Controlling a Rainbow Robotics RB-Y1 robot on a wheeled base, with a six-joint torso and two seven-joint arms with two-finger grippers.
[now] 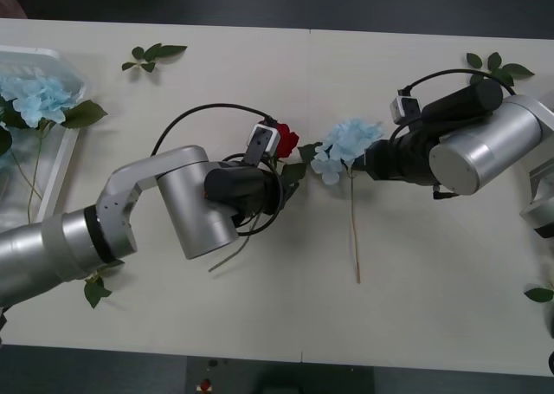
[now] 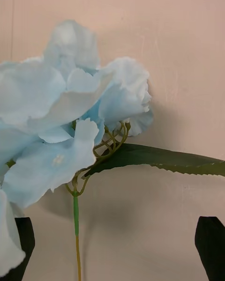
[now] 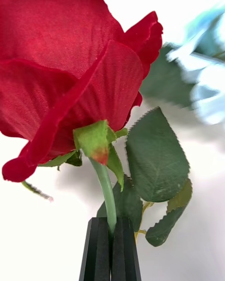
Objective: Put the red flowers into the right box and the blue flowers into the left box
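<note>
Your left gripper [image 3: 111,248] sits near the centre of the front view, slightly left of middle; its black fingers [image 3: 97,250] are pressed together on the green stem of a red rose [image 1: 285,140], pinching it just below the bloom; a broad serrated leaf [image 3: 157,161] hangs beside the stem.

Your right gripper [image 2: 112,248] reaches in from the right of the front view, toward the centre; its black fingers [image 2: 211,248] stand spread apart at either side of a pale blue hydrangea [image 1: 346,147]; the thin stem runs between them without touching either one. That hydrangea lies on the pale counter [image 1: 433,281] just right of the rose, its long stem pointing toward the lower edge of the frame.

At the far left of the front view, the left box [image 1: 61,164] holds another blue hydrangea [image 1: 36,98]; at the far right edge you see a sliver of the right box [image 1: 538,182]; loose leaf sprigs [image 1: 152,56] lie at the upper left and upper right.
</note>
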